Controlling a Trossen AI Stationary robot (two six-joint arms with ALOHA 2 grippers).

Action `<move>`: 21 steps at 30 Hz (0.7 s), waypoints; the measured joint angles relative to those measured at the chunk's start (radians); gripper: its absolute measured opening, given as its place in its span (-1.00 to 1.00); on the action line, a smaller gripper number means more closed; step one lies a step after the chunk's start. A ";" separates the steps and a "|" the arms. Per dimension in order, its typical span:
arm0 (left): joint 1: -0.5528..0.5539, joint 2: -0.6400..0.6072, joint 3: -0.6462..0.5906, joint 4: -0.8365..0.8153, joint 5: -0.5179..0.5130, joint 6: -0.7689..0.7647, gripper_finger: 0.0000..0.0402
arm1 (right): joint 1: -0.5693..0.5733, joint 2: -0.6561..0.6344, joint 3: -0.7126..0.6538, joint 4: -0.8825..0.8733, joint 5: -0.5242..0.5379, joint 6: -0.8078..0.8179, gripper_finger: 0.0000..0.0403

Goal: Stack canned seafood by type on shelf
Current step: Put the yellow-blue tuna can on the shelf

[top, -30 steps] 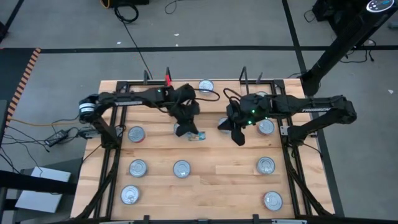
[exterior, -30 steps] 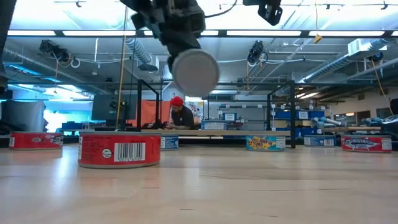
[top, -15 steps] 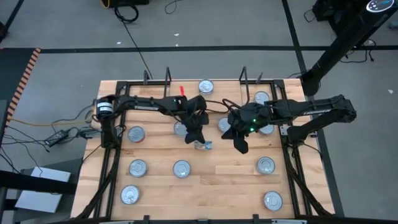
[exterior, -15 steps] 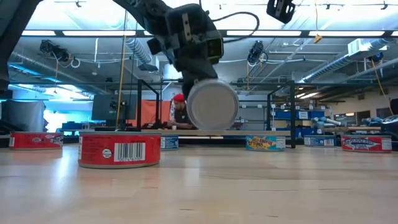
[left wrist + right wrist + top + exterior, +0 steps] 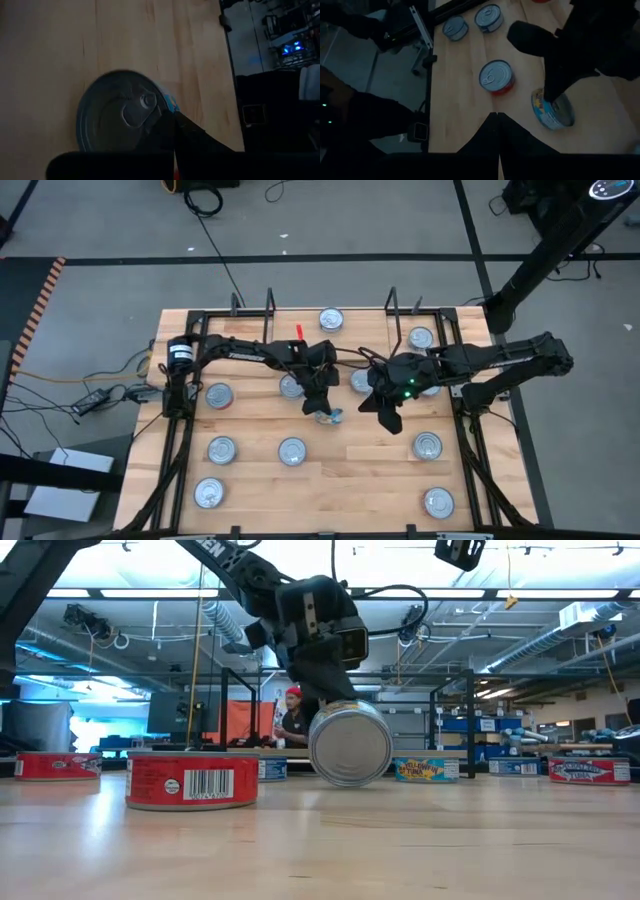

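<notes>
1. Since a second ago the left arm has swung toward the table's middle and come down: its tilted tin (image 5: 349, 743), then hanging high in the low view, now sits with its lower edge at the board.
2. Light wooden table (image 5: 380, 465), framed by black metal rails, carries everything; the shelf's thin black wire uprights (image 5: 270, 302) stand along its far edge.
3. Left arm reaches in from the left side; the left gripper (image 5: 322, 402) is closed on the rim of the tin (image 5: 326, 416), which carries a blue and yellow label (image 5: 540, 111) and stands tipped on edge with its plain bottom facing the low camera.
4. Right arm stretches in from the right; the right gripper (image 5: 386, 413) hangs just beside the held tin, fingers pressed together and holding nothing.
5. Other canned seafood lies flat and well apart: one tin (image 5: 331, 318) between the uprights at the far edge, one (image 5: 421, 338) at the far right, one (image 5: 218, 395) on the left, three (image 5: 292, 450) across the middle row, and two (image 5: 209, 492) near the front edge.
6. Nearest the low camera is a red-labelled tin (image 5: 192, 779) with a barcode.
7. Beyond the table a person in a red cap (image 5: 292, 720) sits in the room.
</notes>
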 joint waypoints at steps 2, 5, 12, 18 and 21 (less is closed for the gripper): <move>0.000 0.001 0.000 -0.007 -0.006 0.003 -1.00 | 0.003 0.000 0.000 -0.001 0.000 0.008 -0.97; 0.000 0.001 0.000 0.005 -0.014 0.005 -1.00 | 0.006 0.000 0.000 -0.002 0.000 0.016 -0.97; 0.008 -0.001 0.000 0.015 -0.041 0.005 -1.00 | 0.005 0.000 0.000 -0.001 0.001 0.024 -0.97; 0.010 -0.001 0.000 0.015 -0.119 0.004 -0.99 | 0.005 0.000 0.000 0.001 0.011 0.025 -0.96; 0.013 -0.001 0.000 0.015 -0.110 0.004 -0.98 | 0.004 0.000 0.000 0.002 0.011 0.025 -0.96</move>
